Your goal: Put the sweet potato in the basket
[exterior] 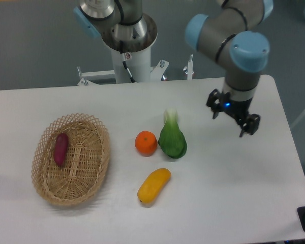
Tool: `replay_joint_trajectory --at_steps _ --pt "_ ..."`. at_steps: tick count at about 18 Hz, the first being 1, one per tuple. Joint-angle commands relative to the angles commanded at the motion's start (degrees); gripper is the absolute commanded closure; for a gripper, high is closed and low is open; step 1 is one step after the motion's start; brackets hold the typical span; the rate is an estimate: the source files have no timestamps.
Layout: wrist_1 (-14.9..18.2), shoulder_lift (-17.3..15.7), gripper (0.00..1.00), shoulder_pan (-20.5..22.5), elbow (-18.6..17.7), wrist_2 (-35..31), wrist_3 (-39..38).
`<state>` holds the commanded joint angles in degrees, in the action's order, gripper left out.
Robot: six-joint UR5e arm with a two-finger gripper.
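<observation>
The magenta-purple sweet potato (60, 149) lies inside the oval tan wicker basket (94, 175) at the left of the table, near the basket's far-left side. My gripper (233, 119) hangs over the right part of the table, far from the basket. Its two dark fingers (249, 125) stand apart with nothing between them, so it is open and empty.
A round orange (146, 143) and a green leafy vegetable (172, 140) sit side by side mid-table. A yellow-orange elongated fruit (154, 185) lies in front of them. The arm's white base (128, 56) stands at the table's back edge.
</observation>
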<state>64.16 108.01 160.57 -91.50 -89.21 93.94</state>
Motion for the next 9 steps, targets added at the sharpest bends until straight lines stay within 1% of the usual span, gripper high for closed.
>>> replay_joint_trajectory --at_steps 3,5,9 --pt "0.17 1.14 0.00 2.03 1.67 0.26 2.03" --pt "0.18 1.85 0.00 2.38 2.46 0.35 2.21" --pt "0.26 1.94 0.00 2.56 2.12 0.35 2.12"
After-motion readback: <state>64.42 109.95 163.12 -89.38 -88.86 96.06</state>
